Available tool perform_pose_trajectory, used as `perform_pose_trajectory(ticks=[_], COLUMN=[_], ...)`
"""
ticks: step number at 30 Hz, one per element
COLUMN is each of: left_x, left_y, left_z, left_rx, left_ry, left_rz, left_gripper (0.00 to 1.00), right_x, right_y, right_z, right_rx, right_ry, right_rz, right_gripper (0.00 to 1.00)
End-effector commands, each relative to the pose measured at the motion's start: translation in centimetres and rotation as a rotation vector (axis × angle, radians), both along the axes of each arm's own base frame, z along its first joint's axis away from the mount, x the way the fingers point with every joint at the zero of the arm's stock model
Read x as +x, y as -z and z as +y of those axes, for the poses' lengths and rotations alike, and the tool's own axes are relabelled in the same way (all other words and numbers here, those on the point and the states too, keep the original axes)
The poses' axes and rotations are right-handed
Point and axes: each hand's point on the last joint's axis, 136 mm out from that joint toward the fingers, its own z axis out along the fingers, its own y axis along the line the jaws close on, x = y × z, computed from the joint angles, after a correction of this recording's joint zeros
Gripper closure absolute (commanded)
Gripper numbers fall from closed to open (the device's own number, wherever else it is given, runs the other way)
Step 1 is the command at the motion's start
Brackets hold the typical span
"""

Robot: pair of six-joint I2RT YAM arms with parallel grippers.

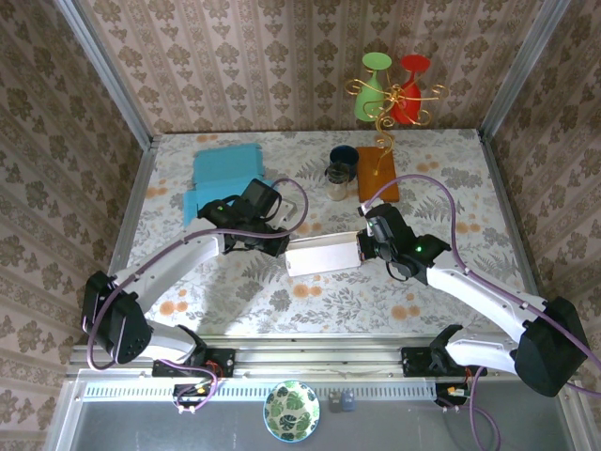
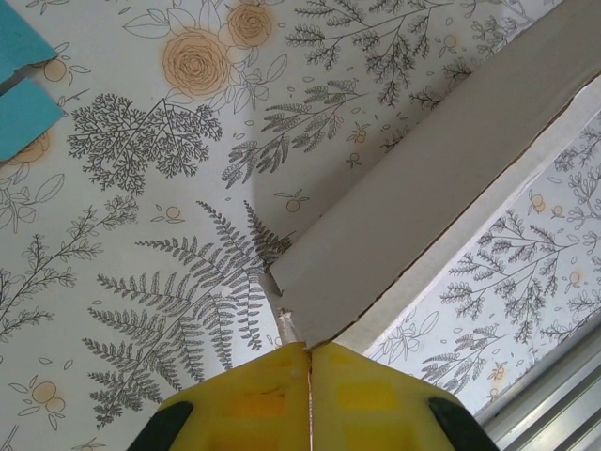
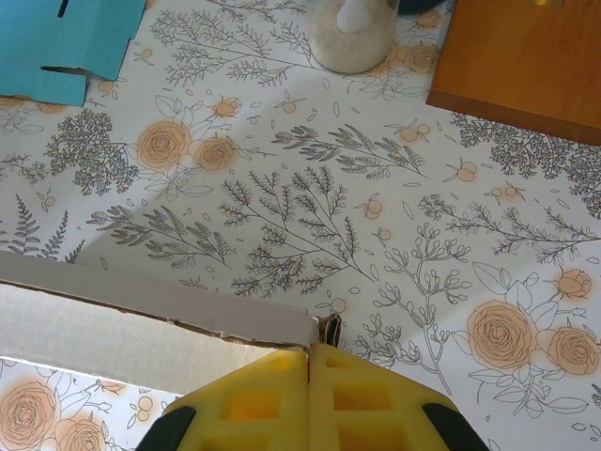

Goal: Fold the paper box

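White box [image 1: 322, 256] sits on the near side of the jar [image 1: 338, 178], toward the arm bases, strung btw the 2 grippers. Shadow under it in the left wrist view suggests it's lifted off the table [image 1: 451, 169], but can't be sure.

L gripper [image 1: 272, 246]: near-left of the jar, at the box's left end. Wrist view shows the yellow fingers [image 2: 357, 395] pressed together w/ no gap, pinching 1 corner of the box. R gripper [image 1: 364, 250]: near side of the jar, slightly right, at the box's right end. Its fingers [image 3: 366, 399] are likewise clamped tight on a corner, next to a rough card edge.

Progress, as a judgement:
- Done: box picked out and gripped at both ends. 1 long crease is in; left wrist view shows 2 panels meeting at an angle along it.
- Not done: top view reads as a long white box with its walls up but its long side still open. No closed ends, no tucked flaps visible.
- So prob. early to mid. Left to do: close the long side, fold in the end flaps, lock them.

Blue card [image 1: 225, 169] lies left of the jar and a wood board [image 1: 380, 178] just right of it; both well apart from the box.
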Motion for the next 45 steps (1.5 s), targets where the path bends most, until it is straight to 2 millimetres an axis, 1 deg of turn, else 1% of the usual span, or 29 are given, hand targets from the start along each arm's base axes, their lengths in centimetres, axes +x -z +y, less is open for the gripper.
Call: perform_pose_trajectory(ticks=[1,8,14,21,27,34,38,45], left_x=[0.3,0.6,0.8,1.0,1.0,1.1,1.2,1.2], left_y=[-0.1,-0.5,-0.7,-0.6,-1.1,-1.2,-1.6,-1.7], left_z=[-0.3,-0.4,-0.3,-0.6,-0.7,-0.8,-0.6,-0.5], left_rx=[0.005,-0.006,-0.026,-0.062,-0.068,-0.085,-0.077,-0.082], left_ry=[-0.012,-0.085,-0.195,-0.306,-0.343,-0.400,-0.425,-0.466], left_rz=[-0.002,0.010,0.053,0.112,0.147,0.201,0.223,0.278], left_gripper=[0.94,1.00,1.00,1.00,1.00,1.00,1.00,1.00], right_x=[-1.1,-1.3,-1.2,-1.3,-1.3,-1.4,-1.4,-1.2], right_y=[1.0,0.6,0.1,0.1,0.1,-0.2,-0.3,-0.6], right_z=[-0.7,-0.5,-0.3,0.0,0.0,0.5,0.5,0.7], right_rx=[-0.031,-0.007,0.013,0.017,0.011,0.033,0.023,0.027], right_ry=[0.020,0.032,0.043,0.035,0.026,0.016,0.013,0.012], right_rz=[0.058,0.049,0.037,0.042,0.043,0.056,0.063,0.066], right_gripper=[1.00,1.00,1.00,1.00,1.00,1.00,1.00,1.00])
